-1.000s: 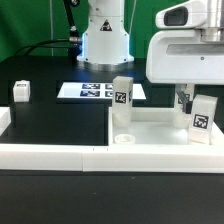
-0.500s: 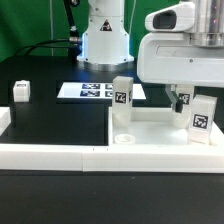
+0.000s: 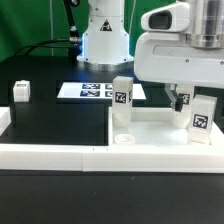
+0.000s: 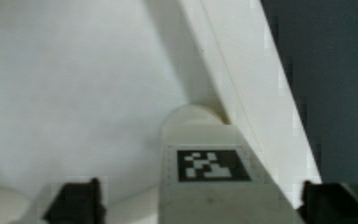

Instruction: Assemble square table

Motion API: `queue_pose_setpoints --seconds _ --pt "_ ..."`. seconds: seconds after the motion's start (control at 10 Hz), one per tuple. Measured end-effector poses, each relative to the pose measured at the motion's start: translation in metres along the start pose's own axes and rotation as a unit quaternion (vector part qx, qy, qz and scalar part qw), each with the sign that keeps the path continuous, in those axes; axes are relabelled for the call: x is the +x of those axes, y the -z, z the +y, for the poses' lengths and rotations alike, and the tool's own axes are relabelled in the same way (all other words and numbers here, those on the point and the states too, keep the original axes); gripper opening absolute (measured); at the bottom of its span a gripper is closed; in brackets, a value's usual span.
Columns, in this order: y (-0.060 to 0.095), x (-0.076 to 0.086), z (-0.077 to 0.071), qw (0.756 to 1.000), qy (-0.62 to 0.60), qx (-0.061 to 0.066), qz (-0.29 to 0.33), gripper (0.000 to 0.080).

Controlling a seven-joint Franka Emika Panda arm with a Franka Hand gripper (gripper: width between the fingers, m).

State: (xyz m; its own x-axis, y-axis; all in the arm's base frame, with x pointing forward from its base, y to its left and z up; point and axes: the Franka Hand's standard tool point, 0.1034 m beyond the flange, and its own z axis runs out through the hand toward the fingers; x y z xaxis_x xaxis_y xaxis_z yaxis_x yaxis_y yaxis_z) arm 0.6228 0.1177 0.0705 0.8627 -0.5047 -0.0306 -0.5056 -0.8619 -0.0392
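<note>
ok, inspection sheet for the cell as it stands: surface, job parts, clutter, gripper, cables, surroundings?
Surface: black table, white border rail along its front.
Job's things: tabletop at the exterior view's right, with an empty corner socket. Four legs seen: left leg alone on the black surface, middle leg upright behind that socket, right leg upright by the arm. Fourth upright between the gripper fingers.
Clutter: only the marker board.
Grippers: gripper open, fingers either side of a tagged leg, gaps on both sides.
Cables: dark line, likely a cable, beside the robot base.
Surroundings: green backdrop.
</note>
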Motion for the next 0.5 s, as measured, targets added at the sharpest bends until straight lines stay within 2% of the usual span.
queue_pose_setpoints --seconds 0.1,0.2,0.5 --pt "-0.0001 -0.0001 -0.0001 1.0 -0.03 0.0 0.0 0.045" --pt "-0.0002 -0.0003 -0.0002 0.997 -0.075 0.0 0.0 0.0286" --pt "-0.0003 -0.0007 -0.0007 0.985 -0.171 0.0 0.0 0.0288"
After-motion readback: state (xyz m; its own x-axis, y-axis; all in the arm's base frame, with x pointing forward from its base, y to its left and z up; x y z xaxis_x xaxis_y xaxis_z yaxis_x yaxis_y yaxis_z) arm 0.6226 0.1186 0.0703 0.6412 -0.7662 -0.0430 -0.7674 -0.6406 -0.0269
